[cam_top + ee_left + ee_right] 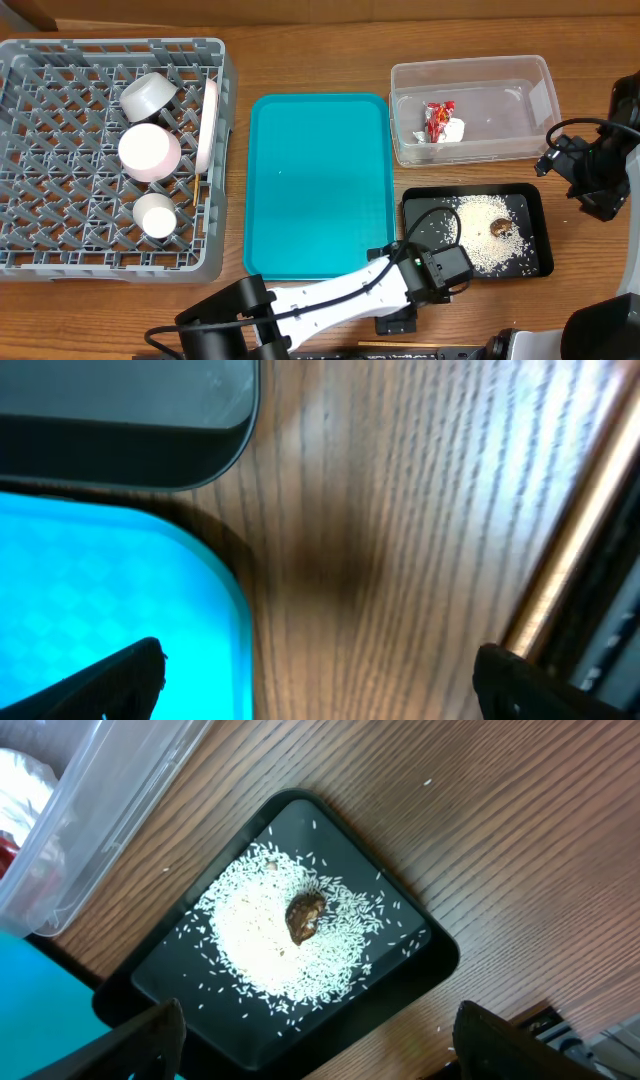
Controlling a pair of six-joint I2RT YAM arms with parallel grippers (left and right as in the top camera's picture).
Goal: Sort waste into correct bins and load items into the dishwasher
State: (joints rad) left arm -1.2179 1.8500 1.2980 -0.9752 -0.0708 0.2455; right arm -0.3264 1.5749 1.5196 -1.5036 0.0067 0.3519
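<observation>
Directly below the right gripper (318,1015) lies the rice-strewn black tray (160,982)

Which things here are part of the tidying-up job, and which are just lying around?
Part of the job: grey dish rack holding a white bowl, pink bowl, small white cup and plate; snack wrapper in the clear tub; rice and brown lump in the black tray.

Just lying about: teal serving tray.
</observation>
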